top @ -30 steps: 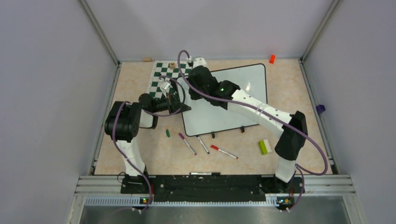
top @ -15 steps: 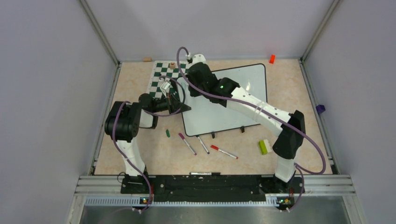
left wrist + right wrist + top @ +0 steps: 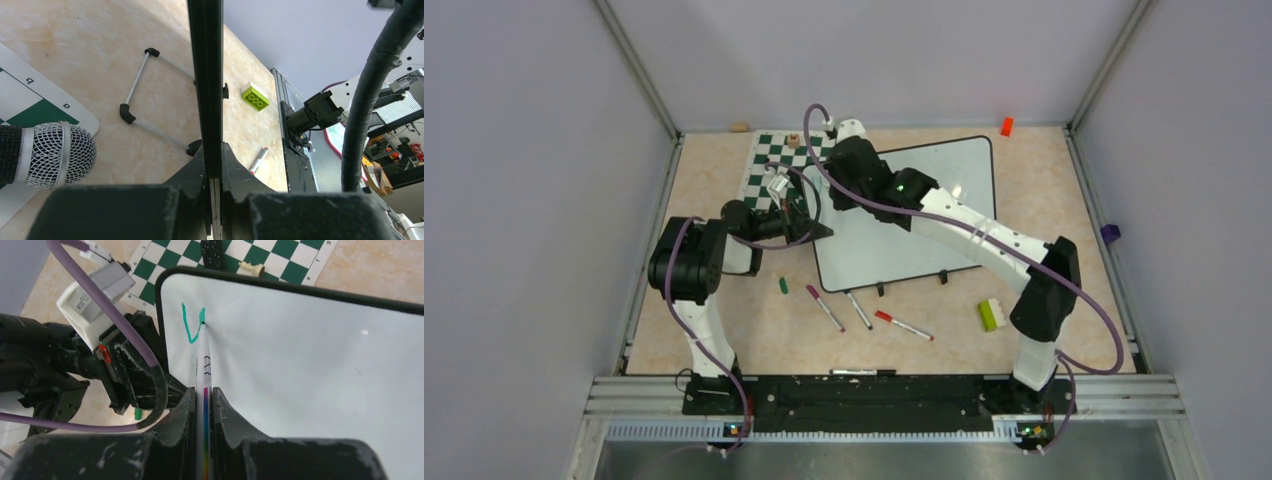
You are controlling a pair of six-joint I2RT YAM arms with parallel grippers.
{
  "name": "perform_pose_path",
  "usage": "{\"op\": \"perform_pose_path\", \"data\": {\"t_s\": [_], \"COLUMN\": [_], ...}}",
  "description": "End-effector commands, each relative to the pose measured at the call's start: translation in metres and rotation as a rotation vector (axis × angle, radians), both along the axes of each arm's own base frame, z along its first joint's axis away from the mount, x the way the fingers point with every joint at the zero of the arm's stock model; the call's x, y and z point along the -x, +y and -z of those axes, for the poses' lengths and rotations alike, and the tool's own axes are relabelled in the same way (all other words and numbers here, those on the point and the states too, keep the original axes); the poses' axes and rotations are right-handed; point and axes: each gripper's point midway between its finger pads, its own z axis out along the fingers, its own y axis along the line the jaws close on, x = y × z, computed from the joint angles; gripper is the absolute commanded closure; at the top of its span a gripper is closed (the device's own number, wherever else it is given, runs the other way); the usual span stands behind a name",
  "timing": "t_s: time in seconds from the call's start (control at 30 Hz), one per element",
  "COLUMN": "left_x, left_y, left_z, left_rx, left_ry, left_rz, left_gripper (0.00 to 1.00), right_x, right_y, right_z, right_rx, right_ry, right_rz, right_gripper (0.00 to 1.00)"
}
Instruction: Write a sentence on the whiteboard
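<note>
Two teal strokes (image 3: 188, 327), glossy white whiteboard (image 3: 310, 355)

the scene is lit brightly and evenly from overhead, and only soft, short shadows are cast beneath the arms onto the beige marbled tabletop (image 3: 1044, 200). a small pinpoint of glare is reflected on the large glossy white whiteboard with a thin black rim (image 3: 310, 370), in both the right wrist view and the top view. the thin white marker with a rainbow stripe (image 3: 205, 365) is rendered sharp at its tip and blurred close to the lens. in the left wrist view the dark foreground along the bottom is out of focus, while the tabletop is paled towards the upper left. the top view is rendered crisply throughout.
</note>
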Motion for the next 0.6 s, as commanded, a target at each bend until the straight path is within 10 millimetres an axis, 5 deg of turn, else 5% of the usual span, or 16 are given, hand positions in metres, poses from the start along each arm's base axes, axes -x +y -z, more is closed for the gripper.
{"op": "perform_pose_path", "data": {"t_s": [0.0, 0.27, 0.57], "left_x": [-0.012, -0.011, -0.011], "left_y": [0.002, 0.002, 0.002], "left_z": [-0.023, -0.023, -0.023], "left_rx": [0.008, 0.008, 0.009], "left_ry": [-0.197, -0.199, -0.198], "left_rz": [-0.020, -0.020, -0.019], "left_gripper": [1.00, 1.00, 1.00], "right_x": [0.006, 0.012, -0.005], "right_y": [-0.016, -0.024, -0.026], "right_z": [0.002, 0.005, -0.004], "right_rx": [0.008, 0.004, 0.021], "right_ry": [0.015, 0.021, -0.023], "right_rz": [0.012, 0.024, 0.056], "right_gripper": [1.00, 1.00, 1.00]}}
